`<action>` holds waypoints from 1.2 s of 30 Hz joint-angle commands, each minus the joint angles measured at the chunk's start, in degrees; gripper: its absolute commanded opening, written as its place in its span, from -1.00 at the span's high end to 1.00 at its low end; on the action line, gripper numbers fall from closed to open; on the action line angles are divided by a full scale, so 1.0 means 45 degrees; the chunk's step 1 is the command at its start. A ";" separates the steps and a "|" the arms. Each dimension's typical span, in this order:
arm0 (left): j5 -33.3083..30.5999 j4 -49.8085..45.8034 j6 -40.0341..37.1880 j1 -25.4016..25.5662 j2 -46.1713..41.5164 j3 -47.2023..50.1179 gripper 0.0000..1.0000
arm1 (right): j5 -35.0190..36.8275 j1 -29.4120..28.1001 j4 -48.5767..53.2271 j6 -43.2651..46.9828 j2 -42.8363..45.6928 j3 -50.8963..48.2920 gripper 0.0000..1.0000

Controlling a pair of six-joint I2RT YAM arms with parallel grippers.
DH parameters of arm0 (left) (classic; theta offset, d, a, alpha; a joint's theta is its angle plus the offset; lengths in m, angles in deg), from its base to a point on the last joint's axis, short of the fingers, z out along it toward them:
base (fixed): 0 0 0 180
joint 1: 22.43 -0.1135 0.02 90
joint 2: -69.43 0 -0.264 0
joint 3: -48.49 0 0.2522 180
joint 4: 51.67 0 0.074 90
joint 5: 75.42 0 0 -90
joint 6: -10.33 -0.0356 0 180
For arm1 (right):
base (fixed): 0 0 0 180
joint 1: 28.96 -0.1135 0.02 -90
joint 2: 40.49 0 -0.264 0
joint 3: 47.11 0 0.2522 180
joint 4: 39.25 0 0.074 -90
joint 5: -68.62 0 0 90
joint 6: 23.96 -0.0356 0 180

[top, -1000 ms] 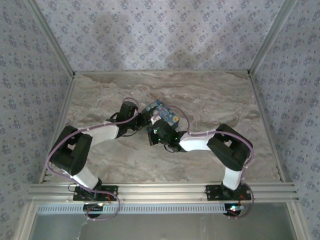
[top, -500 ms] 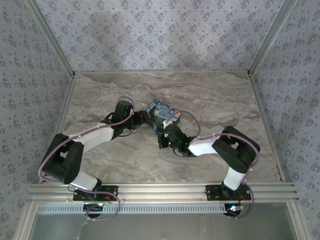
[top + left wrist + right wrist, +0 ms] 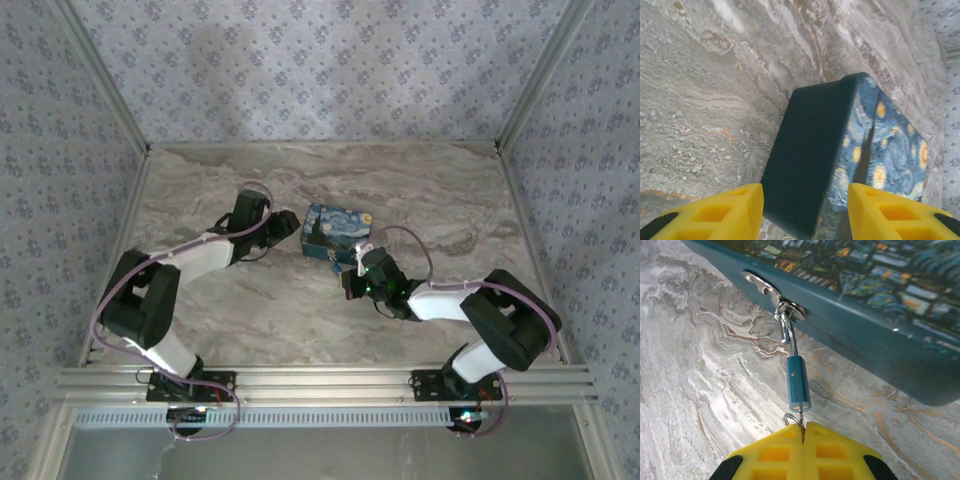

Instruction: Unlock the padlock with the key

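A small blue padlock [image 3: 798, 385] hangs by its shackle from the metal hasp [image 3: 765, 287] on the side of a blue starry-pattern box [image 3: 880, 325]. The key [image 3: 801, 416] sits in the keyhole at the padlock's lower end, and a ring [image 3: 790, 418] shows beside it. My right gripper [image 3: 803, 427] is shut on the key, just below the padlock. The box [image 3: 335, 232] lies on the marble table. My left gripper [image 3: 805, 220] is open, its yellow fingers [image 3: 725, 212] on either side of the box's dark end [image 3: 810, 160] without touching it.
The marble table [image 3: 250, 310] is fenced by aluminium rails, with patterned walls at the left, right and back. Both arms reach in from the near edge and meet at the box in the middle; the right gripper [image 3: 352, 280] sits low in front of it.
The box has turned from a slanted angle to nearly square and shifted right on the table. The left gripper has opened off it. The right arm moved right and lower, still shut.
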 commanded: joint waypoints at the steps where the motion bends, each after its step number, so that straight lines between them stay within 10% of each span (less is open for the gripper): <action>1: 0.0421 0.0932 -0.0125 0.0168 0.0598 -0.0615 0.05 | -0.1166 0.0322 0.0179 0.0840 0.0180 -0.0030 1.00; 18: 0.1324 0.1622 -0.0287 0.0539 0.2246 -0.1614 0.09 | -0.6539 0.3738 -0.2177 -0.0231 -0.1048 0.0116 1.00; 36: 0.1687 0.1982 -0.0039 0.1113 0.2733 -0.1602 0.17 | -0.7805 0.4148 -0.3247 -0.1815 -0.3336 0.2121 1.00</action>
